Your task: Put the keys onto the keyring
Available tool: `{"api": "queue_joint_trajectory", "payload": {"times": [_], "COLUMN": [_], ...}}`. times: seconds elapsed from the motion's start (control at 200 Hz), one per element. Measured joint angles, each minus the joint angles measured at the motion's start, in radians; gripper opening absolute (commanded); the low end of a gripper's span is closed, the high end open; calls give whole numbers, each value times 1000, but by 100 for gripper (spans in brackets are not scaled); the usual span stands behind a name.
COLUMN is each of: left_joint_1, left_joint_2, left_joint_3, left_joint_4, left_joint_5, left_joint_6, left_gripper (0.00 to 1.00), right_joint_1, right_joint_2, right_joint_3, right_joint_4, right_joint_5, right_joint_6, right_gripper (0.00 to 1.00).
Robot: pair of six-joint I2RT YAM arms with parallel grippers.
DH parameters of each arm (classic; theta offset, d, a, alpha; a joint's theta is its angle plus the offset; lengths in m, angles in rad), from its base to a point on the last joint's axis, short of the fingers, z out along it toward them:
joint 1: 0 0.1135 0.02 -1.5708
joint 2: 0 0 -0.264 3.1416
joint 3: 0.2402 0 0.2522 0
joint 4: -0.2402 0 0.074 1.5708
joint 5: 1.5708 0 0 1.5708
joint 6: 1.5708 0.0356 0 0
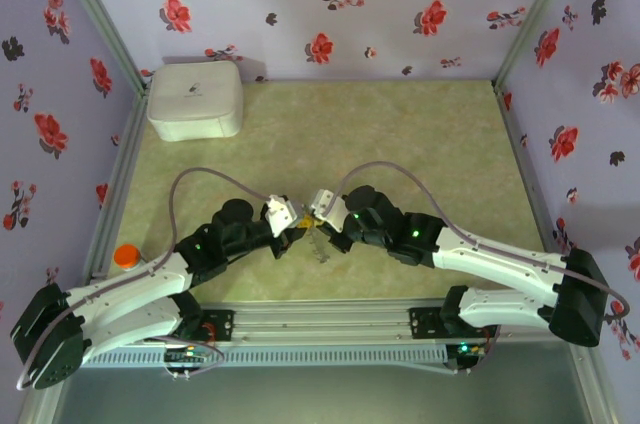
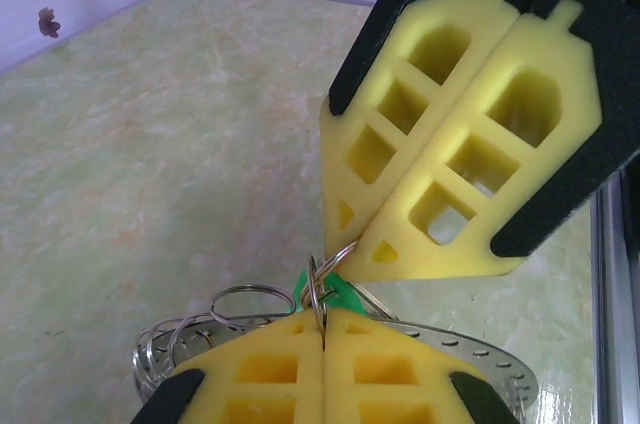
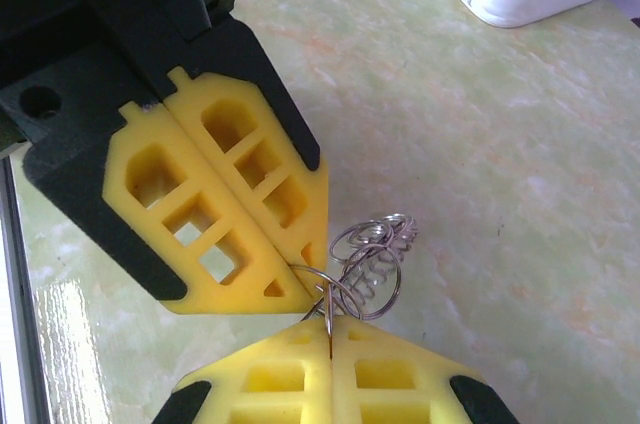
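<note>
Left gripper: the left gripper [image 2: 325,332], black fingers faced with yellow lattice pads, is pressed fully together, with a thin wire loop caught in the seam at its tip
Right gripper: the right gripper [image 3: 328,329], with the same yellow pads, is likewise closed with no gap and pinches a wire loop; its tip meets the left tip
Keyring: the thin grey metal keyring [image 3: 368,262], a cluster of coiled wire loops, sits between the two tips over the near centre of the table; it is held up off the surface
Key: the tiny bright-green key [image 2: 343,294] lies just behind the left pads, touching the loops; I cannot tell whether it is threaded on
Surroundings: pale green marbled table [image 1: 400,144]; white rounded box [image 1: 195,99] well apart in the far left corner
Risk: both grips hold thin wire at the very pad tips, so a pull or twist could slip a loop free and drop ring and key; the crowded tips could also jam or bend the coil
</note>
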Motion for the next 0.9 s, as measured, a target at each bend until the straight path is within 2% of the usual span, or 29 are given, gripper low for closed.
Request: {"api": "queue_joint_trajectory", "payload": {"times": [0.375,0.85,0.9], "left_joint_1": [0,-1,-2], "left_joint_2": [-27,-51,-51], "left_joint_3": [0,0,-1], "left_joint_4": [21,22,23], "left_joint_5": [-57,-101,-105], "left_joint_6": [31,92,100], "left_gripper": [0,0,0], "right_joint_1": [2,2,1], "right_joint_2": [0,-12,-12], "right_joint_3": [-1,-1,-1], "right_joint_4": [48,58,58], "right_joint_5": [26,39,39], "right_joint_6": [141,178,178], "right_gripper": [0,0,5]}}
